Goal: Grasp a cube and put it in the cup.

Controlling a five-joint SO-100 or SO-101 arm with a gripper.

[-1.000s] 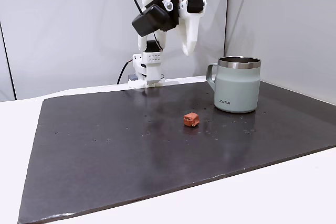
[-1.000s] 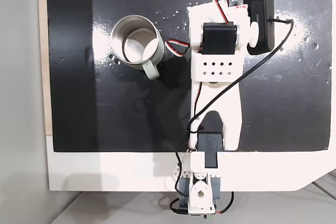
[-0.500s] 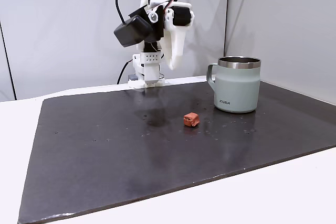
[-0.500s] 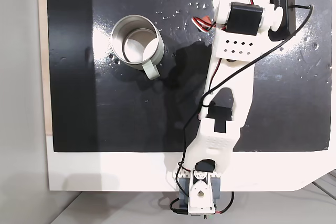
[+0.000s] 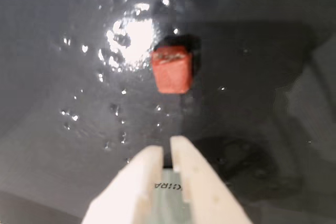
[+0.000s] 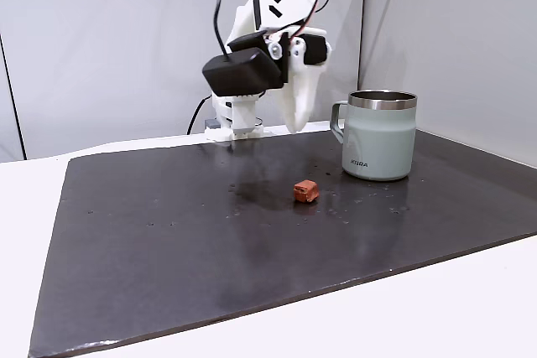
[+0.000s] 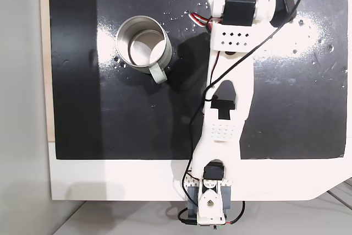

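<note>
Your gripper (image 5: 167, 156) is closed and empty: in the wrist view the two pale fingers sit nearly together with only a thin slit between them, pointing toward the cube (image 5: 171, 69). In a fixed view the gripper (image 6: 295, 126) hangs well above the dark surface (image 6: 168, 241), up and slightly behind the cube (image 6: 305, 191).

The cube lies alone on the surface, touching nothing, with a glare patch and scattered specks just beside it in the wrist view. The cup (image 6: 379, 135) stands upright to the right of the cube in that fixed view, apart from it, handle toward the arm. From above, the cup (image 7: 142, 48) looks empty, and the arm's wrist section reaches over the far part of the surface.

What can go wrong from here, as I judge it:
- If you descend with the fingers this close together, they will land on top of the cube or shove it aside, so open them first.
- The cube is tiny and rough-edged, so an off-centre pinch could flick it across the slick surface.
- It sits slightly skewed to the fingers in the wrist view, which may make it twist as you close.
- Swinging toward the cup too low risks clipping its rim or handle.
</note>
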